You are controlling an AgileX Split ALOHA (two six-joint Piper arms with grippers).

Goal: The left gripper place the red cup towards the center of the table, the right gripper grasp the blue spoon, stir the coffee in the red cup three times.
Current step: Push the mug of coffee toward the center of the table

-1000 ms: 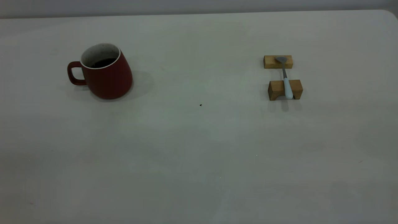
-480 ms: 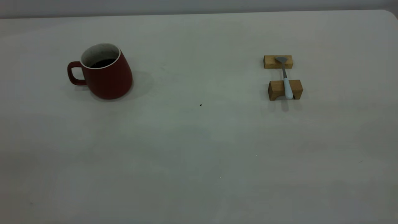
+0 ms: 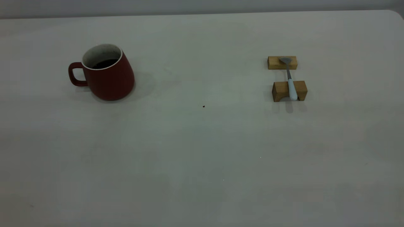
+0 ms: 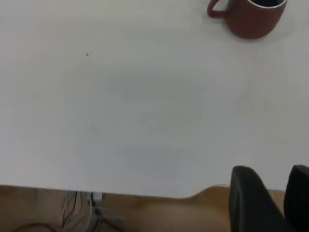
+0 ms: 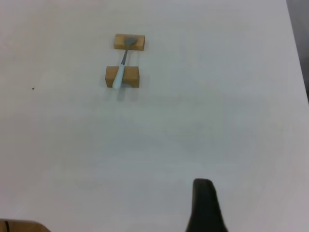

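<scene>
The red cup point(image 3: 107, 74) stands upright at the upper left of the exterior frame on the surface point(image 3: 202, 151), handle facing the left edge, with the coffee point(image 3: 104, 63) visible inside. A small dark speck point(image 3: 203, 106) lies near frame centre. At the upper right, the blue spoon point(image 3: 290, 78) bridges two wooden blocks point(image 3: 289, 90). The left gripper point(image 4: 270, 205) shows two fingers slightly apart, holding nothing. The right gripper point(image 5: 205, 208) shows one finger only; its opening cannot be determined.

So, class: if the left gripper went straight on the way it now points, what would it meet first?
Probably bare table. The left gripper hangs past the table's near edge, and the red cup sits far ahead, roughly in line; depth is unclear, so it may pass beside it.
</scene>
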